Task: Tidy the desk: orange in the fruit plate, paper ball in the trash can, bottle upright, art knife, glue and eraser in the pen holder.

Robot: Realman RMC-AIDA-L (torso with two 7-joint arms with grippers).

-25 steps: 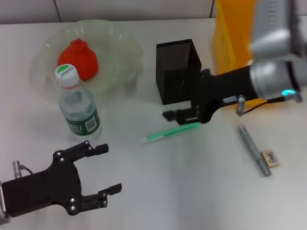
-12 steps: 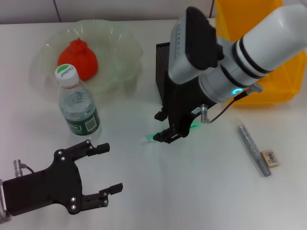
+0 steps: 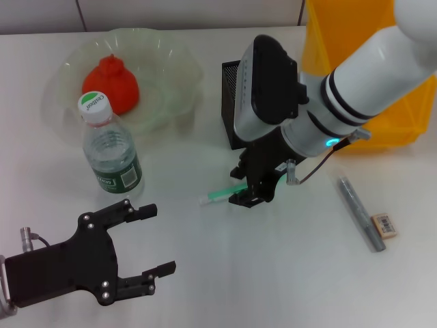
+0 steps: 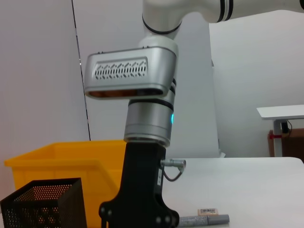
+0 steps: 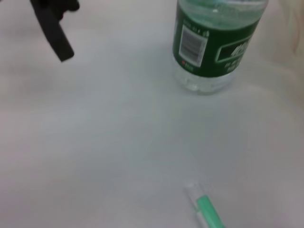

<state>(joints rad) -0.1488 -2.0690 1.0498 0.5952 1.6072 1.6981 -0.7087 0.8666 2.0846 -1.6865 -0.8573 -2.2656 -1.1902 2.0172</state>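
Right now, right pincer (image 3: 247, 185): pointing down over the green-and-white glue stick (image 3: 224, 194) on the white surface (image 3: 273, 273); its fingers are partly open.
Left pincer (image 3: 143, 242): parked low near the front edge, spread wide, holding nothing.
Glue stick: lying flat just in front of the pen holder (image 3: 251, 96), its middle hidden under the right pincer.
Pen holder: upright black mesh cup, partly behind the right arm.
Orange (image 3: 111, 83): resting inside the fruit plate (image 3: 171, 61) at the far left.
Bottle (image 3: 109, 152): standing upright with its cap on, just in front of the fruit plate.
Trash can (image 3: 334, 41): yellow bin at the far right, behind the right arm.
Art knife (image 3: 359, 212): grey, lying flat on the right side.
Eraser (image 3: 384, 225): just beside the knife's near end; touching or not, I cannot tell.
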